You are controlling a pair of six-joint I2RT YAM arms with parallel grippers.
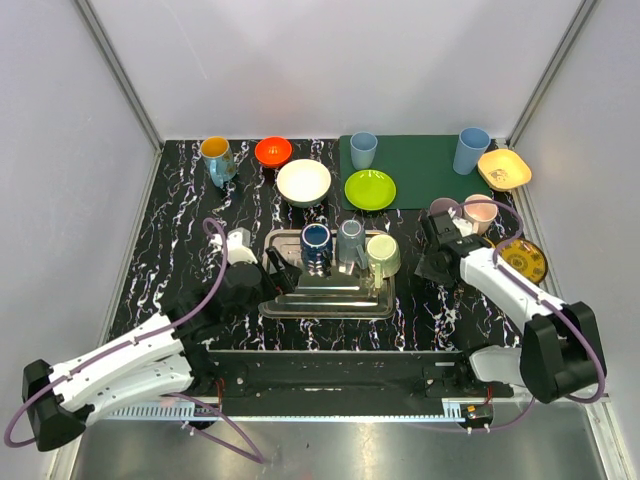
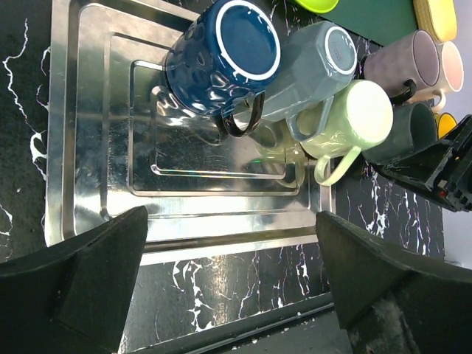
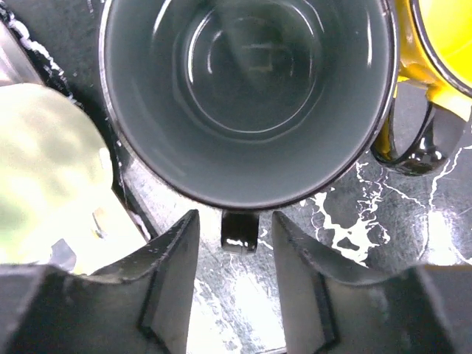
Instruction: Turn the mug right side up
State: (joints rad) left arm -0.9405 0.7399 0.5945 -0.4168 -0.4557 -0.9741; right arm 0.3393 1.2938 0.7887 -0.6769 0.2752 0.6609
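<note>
Both fingers of your right hand [image 3: 236,240] stood apart astride the mug [image 3: 243,96] handle, so a skewed retreat risked tipping it.

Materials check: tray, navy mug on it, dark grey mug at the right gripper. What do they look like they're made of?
Tray: bare metal, likely stainless steel, shiny; it mirrors the mugs.
Navy mug: probably glazed ceramic; glossy dimpled wall, white foot ring.
Dark grey mug: also looks like glazed ceramic; soft highlights inside, glossy handle.
</note>
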